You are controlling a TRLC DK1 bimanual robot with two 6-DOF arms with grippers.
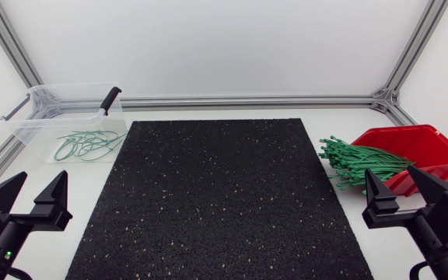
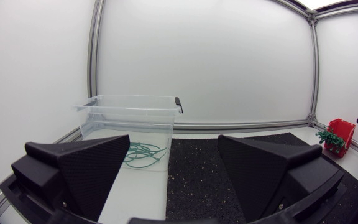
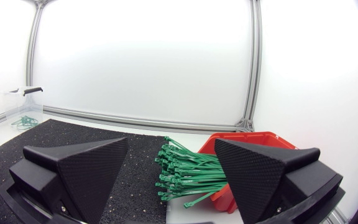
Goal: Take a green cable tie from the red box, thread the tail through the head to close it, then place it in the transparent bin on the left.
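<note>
R matte black wedge-fingered gripper [image 1: 395, 180] stood wide open, holding nothing. Bundle of green plastic cable ties [image 1: 360, 161] lay just ahead of it, spilling from the red plastic box [image 1: 434, 144], long axis box-to-mat. L gripper [image 1: 39, 183], also open and empty, was well apart.

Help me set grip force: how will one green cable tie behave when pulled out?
Probably light and bendy: the cable ties are thin strips; those in the transparent bin lie curled. It may drag neighbours, since the bundle at the red box looks interlaced.
</note>
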